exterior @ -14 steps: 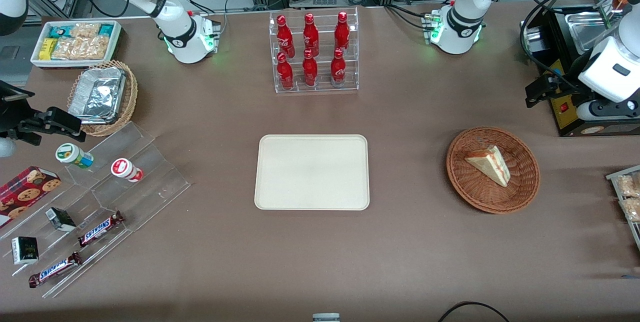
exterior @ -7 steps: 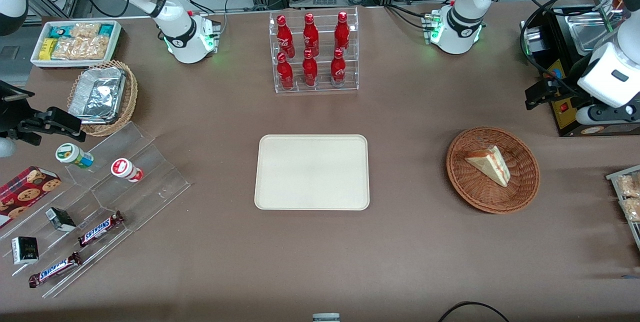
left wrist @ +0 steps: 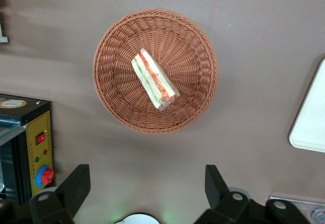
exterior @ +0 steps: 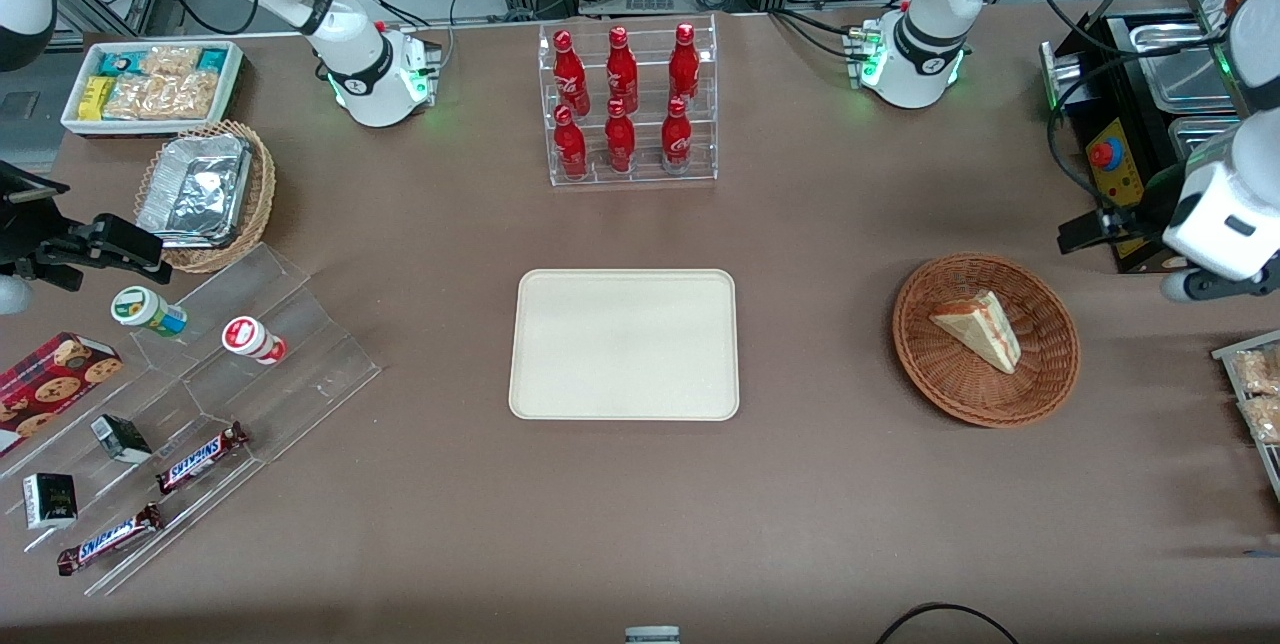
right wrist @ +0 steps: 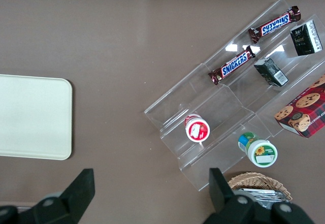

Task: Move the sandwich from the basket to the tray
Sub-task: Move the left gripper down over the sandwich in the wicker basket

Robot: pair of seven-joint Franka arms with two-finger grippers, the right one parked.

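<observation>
Hovering beside the basket (left wrist: 155,71) and sandwich (left wrist: 155,79), the pincer (left wrist: 147,188) gapes; Snickers bars (exterior: 200,457) lie toward the parked arm's end.

Brown desk (exterior: 850,484) carries the cream rectangular tray (exterior: 624,344) and round reddish-brown wicker basket (exterior: 986,339), basket nearer the hand (left wrist: 144,181), whose fingers are spread apart.

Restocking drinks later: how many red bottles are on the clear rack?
6 red bottles on the clear rack: three on its upper tier, three on the lower tier nearer the tray. None looks hidden. The gripper hangs open over the table beside the basket.
</observation>
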